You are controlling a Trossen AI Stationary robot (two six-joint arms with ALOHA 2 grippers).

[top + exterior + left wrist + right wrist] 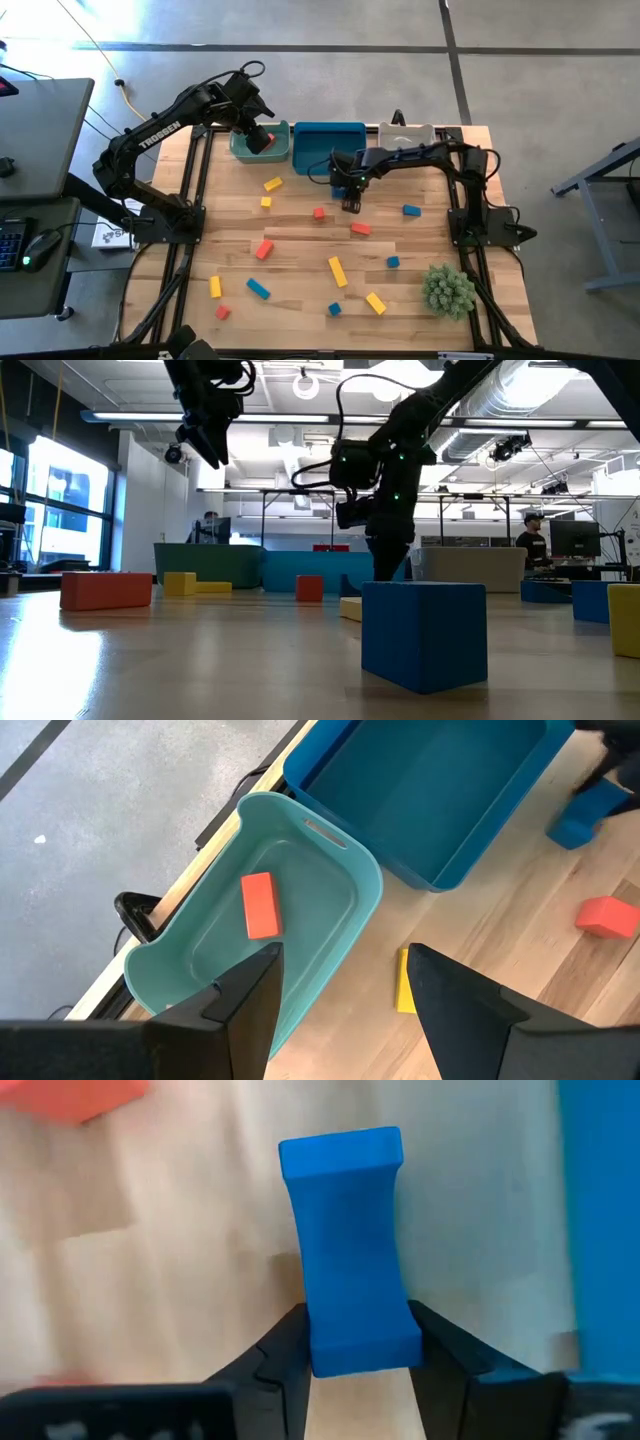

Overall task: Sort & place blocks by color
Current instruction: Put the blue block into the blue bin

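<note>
A blue bar block [345, 1250] lies on the wooden table just in front of the blue bin [328, 145], and my right gripper [350, 203] is shut on it. My left gripper [345, 960] hangs open above the teal bin [330, 920], touching nothing. A red block [260, 905] lies on that bin's floor. Several more red, yellow and blue blocks lie scattered on the table, among them a yellow one [272, 184], a red one [360, 229] and a blue one [411, 210]. My right gripper pinches the blue bar's two long sides [325, 1335] between its two fingers, at the bar's end nearest the wrist. The fingers [285, 1360] come steeply from above. The bar seems to lie on the table; I cannot tell if it is lifted.
A pale grey bin [405, 135] stands to the right of the blue bin at the far edge. A spiky green ball [448, 290] sits near the front right corner. A blue cube [425, 630] stands close to the low camera. People show in the room behind.
</note>
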